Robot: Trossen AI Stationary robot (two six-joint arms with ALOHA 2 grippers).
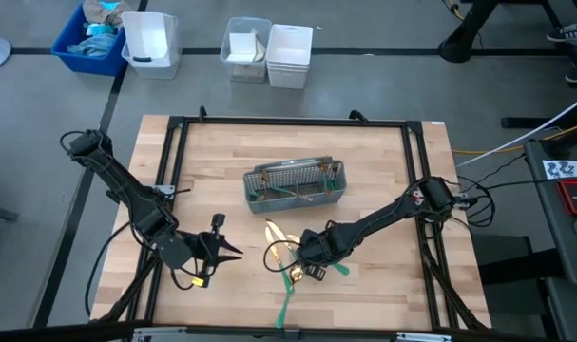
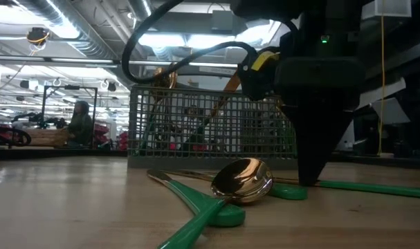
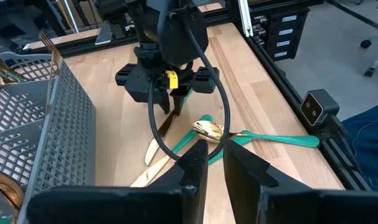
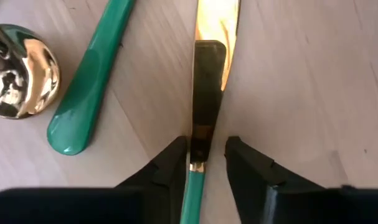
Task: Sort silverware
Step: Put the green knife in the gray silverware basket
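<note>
Your right end effector [image 4: 206,163] is down at the surface [image 1: 383,161] near six o'clock, its two fingers [image 4: 170,163] standing narrowly apart on either side of a knife [image 4: 207,93], right where the gold blade meets the teal handle; they flank it closely, but you cannot tell whether they are pinching it, so treat the grip as unconfirmed. Straddling the piece at that junction makes sense: it is the stiffest, narrowest spot, and the flat blade lies flush on the wood, so the tips have to come right down to the boards to get either side of it. Just beside the knife lie a spoon [image 4: 17,68] with its gold bowl facing up and another loose green handle [image 4: 86,87], which crowd the approach from one side. From above, this loose silverware [image 1: 290,266] sits in a small tangle below the grey mesh caddy [image 1: 296,183], which stands at the middle of the surface and already holds several pieces upright. Your left end effector [image 1: 233,251] waits at about seven o'clock, pointed toward the pile, its fingers [image 3: 241,171] close together with only a slim gap and nothing between them. Judging from the layout, the step in hand is picking the knife to carry it to the caddy; the risk is the thin blade slipping or dragging the neighbouring spoon as it lifts
</note>
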